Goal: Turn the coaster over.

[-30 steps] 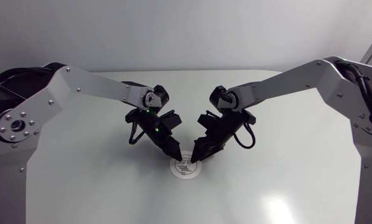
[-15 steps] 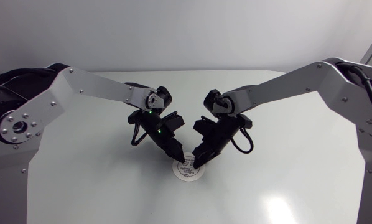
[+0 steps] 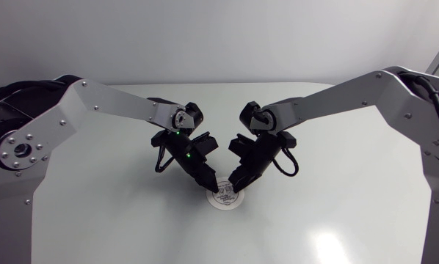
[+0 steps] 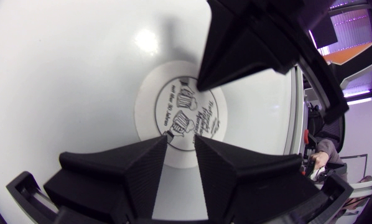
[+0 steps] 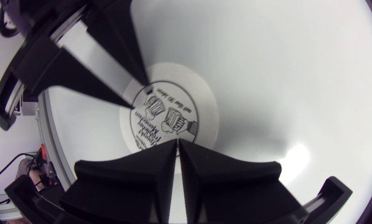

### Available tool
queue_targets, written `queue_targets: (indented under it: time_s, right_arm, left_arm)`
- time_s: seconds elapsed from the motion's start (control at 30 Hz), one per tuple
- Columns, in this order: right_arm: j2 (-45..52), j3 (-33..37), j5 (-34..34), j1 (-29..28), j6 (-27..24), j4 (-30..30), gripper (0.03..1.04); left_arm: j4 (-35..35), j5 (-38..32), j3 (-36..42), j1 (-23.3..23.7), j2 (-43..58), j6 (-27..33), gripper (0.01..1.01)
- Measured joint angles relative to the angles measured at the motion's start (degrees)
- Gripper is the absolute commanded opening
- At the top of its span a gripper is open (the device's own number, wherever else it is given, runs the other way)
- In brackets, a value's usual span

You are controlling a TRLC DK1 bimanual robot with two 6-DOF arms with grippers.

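**Operator:** What is the work surface showing?

**Technician:** A plain white tabletop (image 3: 95, 220) is carrying one item, the coaster (image 3: 221, 204). It is lying flat, about midway between the left and right edges and nearer the front edge than the far edge. Its printed face is pointing up.

**Operator:** Where are the arms standing?

**Technician:** The left arm (image 3: 117, 106) is coming in from the left edge and the right arm (image 3: 329, 99) from the right edge. Both are angling down toward the coaster, so the two sets of jaws are standing apart over its left and right parts.

**Operator:** State of the left jaws?

**Technician:** The left jaws are standing slightly apart, with a narrow gap between the fingertips (image 4: 158, 149) and nothing in that gap. The tips are sitting over the left part of the rim.

**Operator:** And the right jaws?

**Technician:** The right jaws are pressing together, leaving only a thin slit between the fingertips (image 5: 164, 155), and are gripping nothing. They are forming a single wedge that is pointing at the coaster's right part, beside the print.

**Operator:** Is either set making contact?

**Technician:** I cannot tell; the tips are either touching the coaster or hovering just above it.
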Motion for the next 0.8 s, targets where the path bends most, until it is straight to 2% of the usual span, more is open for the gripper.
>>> queue_targets:
  time_s: [0.2,0.37,0.47,0.53,0.57,0.67,0.8]
  right_arm:
    - [3.80,7.08,1.53,-0.85,-0.55,-1.46,0.11]
    - [3.78,7.72,1.60,-0.90,-0.52,-0.85,0.16]
    - [0.87,4.20,1.84,-0.90,-0.48,0.68,0.40]
    - [-1.92,1.53,1.81,-0.92,-0.48,0.57,0.62]
    - [-3.54,0.68,1.81,-0.90,-0.48,0.57,0.69]
    - [-7.02,-0.52,1.77,-0.92,-0.48,0.61,0.77]
    - [-8.50,-1.38,1.38,-1.07,-0.48,0.70,0.77]
  left_arm:
    - [-0.55,0.09,-1.33,-0.59,-0.87,0.42,0.343]
    - [-1.77,-0.66,-2.60,-0.68,-1.95,1.22,0.343]
    - [-1.81,-1.03,-2.78,-0.17,-2.80,1.29,0.344]
    - [-1.79,-1.05,-2.73,0.55,-3.58,1.29,0.343]
    - [-1.81,-1.07,-2.40,0.96,-3.87,1.29,0.343]
    - [-1.77,-1.27,-0.22,1.53,-3.85,1.27,0.343]
    - [-1.77,-1.22,3.54,0.94,-3.04,1.03,0.343]
